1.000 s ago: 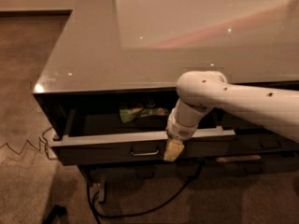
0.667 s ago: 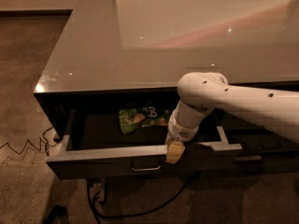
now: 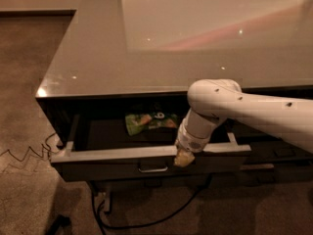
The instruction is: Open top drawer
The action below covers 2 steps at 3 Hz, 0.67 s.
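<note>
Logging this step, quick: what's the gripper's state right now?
Gripper: at the front edge of the open top drawer, right of its handle; open or closed cannot be told.

Gripper (image 3: 183, 158) at front rim of top drawer (image 3: 107, 169); green packet (image 3: 149, 122) at back, open room leftward.

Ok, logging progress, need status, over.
Tool at the top drawer front's upper edge, right of pull. Drawer well open. Green packet inside; nothing blocking.
</note>
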### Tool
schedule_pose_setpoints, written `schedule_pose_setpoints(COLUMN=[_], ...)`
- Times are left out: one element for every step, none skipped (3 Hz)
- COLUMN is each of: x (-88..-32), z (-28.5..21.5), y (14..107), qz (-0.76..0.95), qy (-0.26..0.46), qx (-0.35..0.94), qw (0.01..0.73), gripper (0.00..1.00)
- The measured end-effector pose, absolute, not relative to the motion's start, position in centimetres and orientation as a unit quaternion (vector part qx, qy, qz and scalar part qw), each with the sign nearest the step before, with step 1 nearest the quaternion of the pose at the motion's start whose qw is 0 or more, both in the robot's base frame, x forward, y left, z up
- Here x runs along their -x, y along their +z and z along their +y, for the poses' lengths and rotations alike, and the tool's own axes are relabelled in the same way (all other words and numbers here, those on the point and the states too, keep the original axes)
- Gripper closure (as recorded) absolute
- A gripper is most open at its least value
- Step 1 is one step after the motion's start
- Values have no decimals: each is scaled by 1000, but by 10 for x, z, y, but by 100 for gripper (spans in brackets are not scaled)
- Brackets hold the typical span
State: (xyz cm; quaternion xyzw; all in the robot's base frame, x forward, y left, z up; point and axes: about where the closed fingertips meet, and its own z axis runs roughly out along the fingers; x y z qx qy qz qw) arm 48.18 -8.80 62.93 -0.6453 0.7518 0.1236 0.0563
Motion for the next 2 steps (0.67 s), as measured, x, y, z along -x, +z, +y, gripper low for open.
schedule_pose_setpoints(x=[-482, -473], z=[-86, -90], y=[630, 628], qz=[752, 758], qy=[124, 124], qx=[645, 638], qw=[56, 49], gripper=[62, 39])
